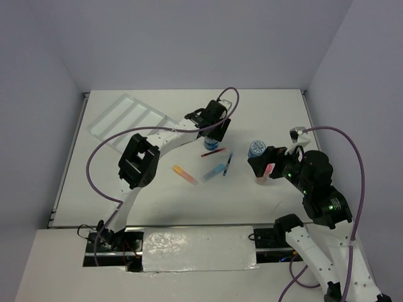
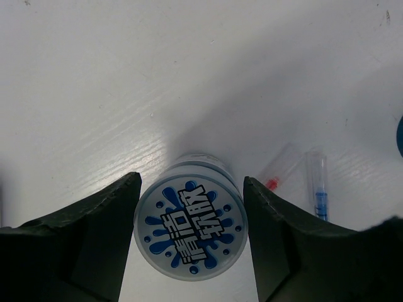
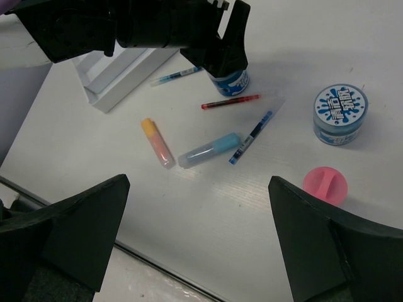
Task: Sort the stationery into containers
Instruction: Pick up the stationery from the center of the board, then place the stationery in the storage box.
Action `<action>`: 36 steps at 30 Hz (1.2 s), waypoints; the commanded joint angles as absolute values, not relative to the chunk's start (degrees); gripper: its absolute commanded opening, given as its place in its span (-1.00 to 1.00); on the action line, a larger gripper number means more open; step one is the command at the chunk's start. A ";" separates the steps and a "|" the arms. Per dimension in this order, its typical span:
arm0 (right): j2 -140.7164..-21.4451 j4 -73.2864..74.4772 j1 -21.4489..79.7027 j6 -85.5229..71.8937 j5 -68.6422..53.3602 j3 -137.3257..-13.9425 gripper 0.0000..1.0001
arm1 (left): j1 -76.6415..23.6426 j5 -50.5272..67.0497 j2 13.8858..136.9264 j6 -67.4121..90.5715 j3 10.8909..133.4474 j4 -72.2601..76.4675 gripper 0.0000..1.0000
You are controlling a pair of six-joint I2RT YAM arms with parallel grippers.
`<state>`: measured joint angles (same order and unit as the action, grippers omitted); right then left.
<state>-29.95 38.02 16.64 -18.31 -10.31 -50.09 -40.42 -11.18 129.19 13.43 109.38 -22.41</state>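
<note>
the left gripper (image 2: 191, 182) straddles a blue-white jar (image 2: 191, 229) standing on the table right of the tray (image 1: 119, 116), fingers narrowed to its sides, likely for a lift; whether they press it yet i cannot tell. that arm reaches far out, wrist pointing down. the right gripper (image 3: 198, 182) hangs wide open, farther right of the tray, over the pink-capped glue stick (image 3: 325, 184).

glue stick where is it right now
Right wrist view, lower right: the glue stick stands upright just nearer the camera than the free jar.
</note>
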 commanded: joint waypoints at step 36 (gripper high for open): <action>-27.25 32.61 17.84 -18.98 -16.35 -47.99 0.99 | 6.06 -7.74 131.22 21.80 128.85 -12.57 -1.00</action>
<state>-27.83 35.11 17.19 -19.46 -15.73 -47.13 6.11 -8.14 130.50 23.64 128.09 -19.73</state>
